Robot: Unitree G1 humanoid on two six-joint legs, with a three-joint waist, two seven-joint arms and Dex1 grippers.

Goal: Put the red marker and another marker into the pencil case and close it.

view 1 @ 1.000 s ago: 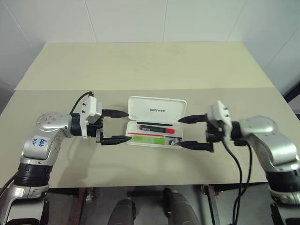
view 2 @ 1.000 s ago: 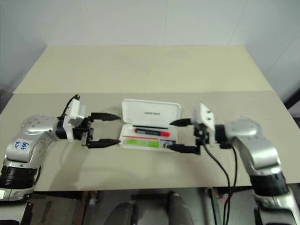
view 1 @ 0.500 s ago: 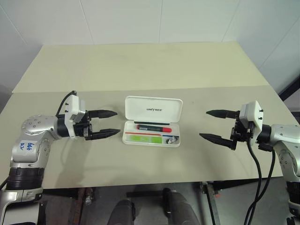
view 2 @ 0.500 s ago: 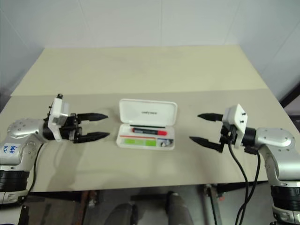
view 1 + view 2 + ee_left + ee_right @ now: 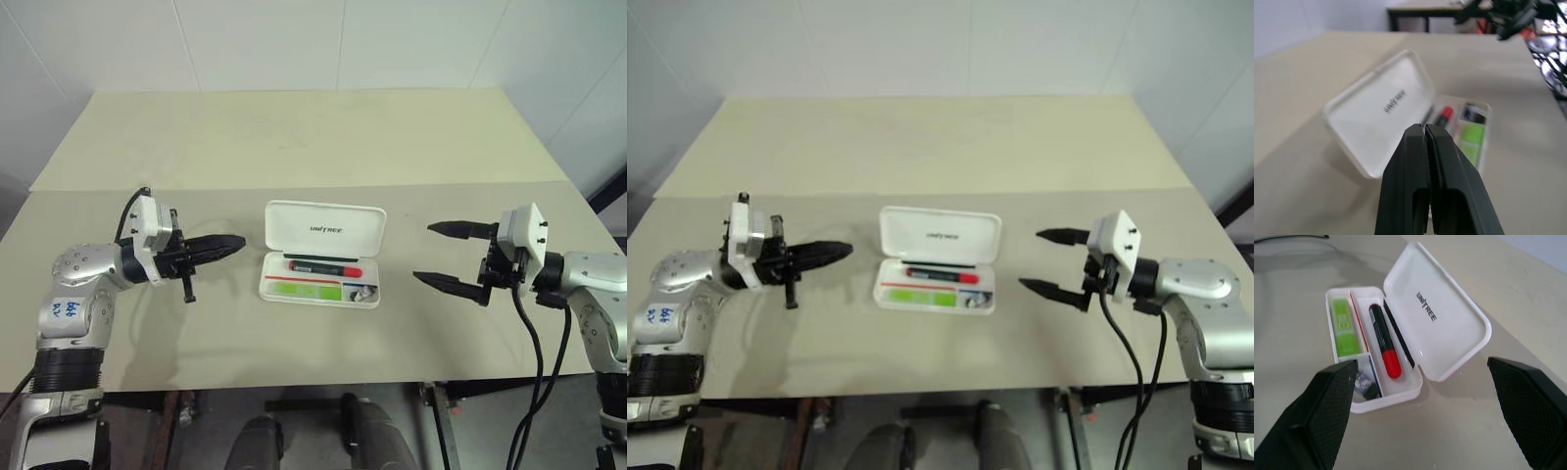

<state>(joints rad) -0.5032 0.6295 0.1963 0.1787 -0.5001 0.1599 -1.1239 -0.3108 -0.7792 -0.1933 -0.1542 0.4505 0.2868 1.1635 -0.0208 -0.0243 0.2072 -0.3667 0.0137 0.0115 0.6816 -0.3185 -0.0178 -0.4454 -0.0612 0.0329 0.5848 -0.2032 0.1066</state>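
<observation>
The white pencil case [image 5: 323,257] sits open in the middle of the table, near its front edge, with the red marker [image 5: 1385,344] and green highlighter [image 5: 1345,327] inside. The left gripper [image 5: 227,245] is pressed together and empty; the right gripper [image 5: 451,257] is spread wide. To close it well, push the lid [image 5: 326,231] down, probably from behind, while holding the case steady.

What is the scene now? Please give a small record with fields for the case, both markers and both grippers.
pencil case: on the table, lid open
red marker: inside the case
green highlighter: inside the case, own compartment
left gripper: shut, empty, beside the case
right gripper: open, empty, beside the case
left to do: close the lid
</observation>
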